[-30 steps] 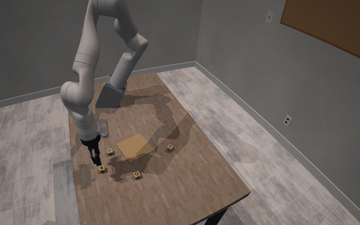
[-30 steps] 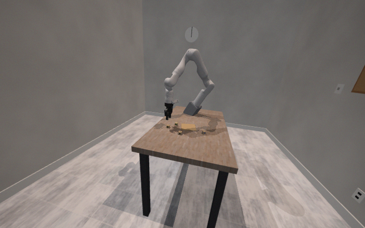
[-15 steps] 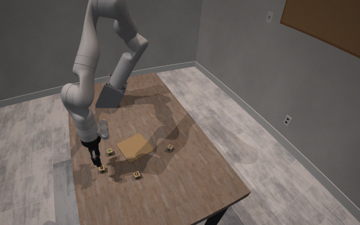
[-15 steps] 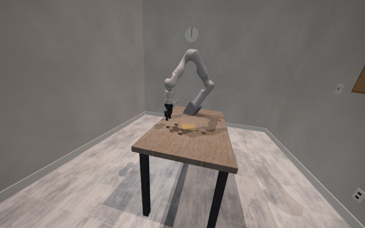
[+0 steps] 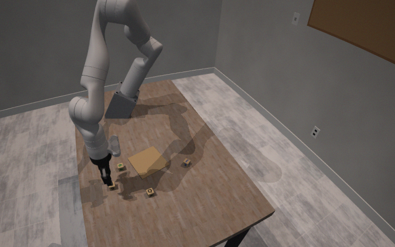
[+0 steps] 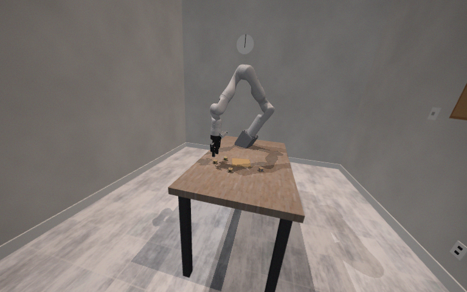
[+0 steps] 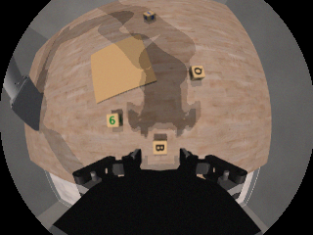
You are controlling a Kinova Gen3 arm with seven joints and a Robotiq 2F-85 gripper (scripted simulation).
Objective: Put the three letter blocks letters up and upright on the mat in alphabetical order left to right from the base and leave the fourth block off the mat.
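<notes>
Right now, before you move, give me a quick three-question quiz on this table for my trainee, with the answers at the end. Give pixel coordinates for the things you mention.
1. True or false: the Q block (image 5: pixel 149 192) (image 6: pixel 230 170) (image 7: pixel 198 72) lies off the mat (image 5: pixel 147 161) (image 6: pixel 241 162) (image 7: pixel 119 70).
2. Which block is closest to the claw (image 5: pixel 107 183) (image 6: pixel 214 154) (image 7: pixel 160 153)?
a) the B block (image 5: pixel 112 186) (image 6: pixel 214 162) (image 7: pixel 159 147)
b) the Q block
c) the green-marked block
3. Fill in one word, open or shut: the claw is ____.

Key: 1. true; 2. a; 3. open.
</notes>
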